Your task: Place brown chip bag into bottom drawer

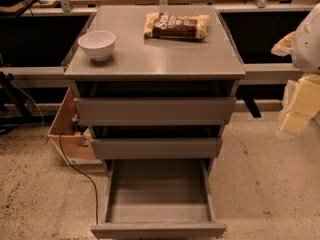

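Note:
The brown chip bag [176,26] lies flat on the grey cabinet's top [155,59], toward the back right. The bottom drawer [157,191] is pulled far out at the cabinet's foot, and its long grey tray is bare. My gripper [300,104] shows as pale yellow and white parts at the right edge of the view. It is to the right of the cabinet, higher than its top. It is well apart from the bag and holds nothing that I can see.
A white bowl [97,44] stands on the cabinet top at front left. The first drawer [155,110] and second drawer [156,147] stick out slightly. A cardboard box [67,129] and a black cable [80,171] lie on the floor at left. Benches run behind.

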`<state>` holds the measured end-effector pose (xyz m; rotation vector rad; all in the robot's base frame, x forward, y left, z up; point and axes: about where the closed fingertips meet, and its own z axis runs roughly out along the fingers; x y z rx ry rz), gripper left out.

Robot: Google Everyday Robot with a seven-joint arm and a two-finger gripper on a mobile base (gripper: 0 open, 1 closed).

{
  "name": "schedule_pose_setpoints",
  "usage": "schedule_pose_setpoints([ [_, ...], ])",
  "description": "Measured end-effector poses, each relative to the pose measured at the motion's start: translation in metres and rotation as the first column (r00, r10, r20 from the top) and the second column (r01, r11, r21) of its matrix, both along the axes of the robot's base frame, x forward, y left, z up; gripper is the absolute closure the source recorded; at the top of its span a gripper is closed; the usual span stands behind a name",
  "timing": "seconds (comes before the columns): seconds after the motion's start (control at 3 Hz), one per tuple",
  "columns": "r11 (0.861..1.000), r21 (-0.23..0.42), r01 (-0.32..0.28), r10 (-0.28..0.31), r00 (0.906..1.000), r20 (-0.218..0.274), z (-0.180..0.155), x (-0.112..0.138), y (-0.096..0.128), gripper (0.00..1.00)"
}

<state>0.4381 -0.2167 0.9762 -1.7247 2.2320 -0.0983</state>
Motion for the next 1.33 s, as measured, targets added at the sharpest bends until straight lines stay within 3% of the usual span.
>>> schedule_pose_setpoints([
  [0.33, 1.000, 0.000, 0.000, 0.000, 1.0000, 0.000, 0.000, 0.000, 0.000, 0.00],
  [1.0, 0.999, 0.006, -0.040, 0.039, 0.9940, 0.102, 0.003, 0.103, 0.004, 0.00],
  [1.33, 0.998, 0.018, -0.054, 0.050, 0.9874, 0.150, 0.005, 0.164, 0.021, 0.00],
])
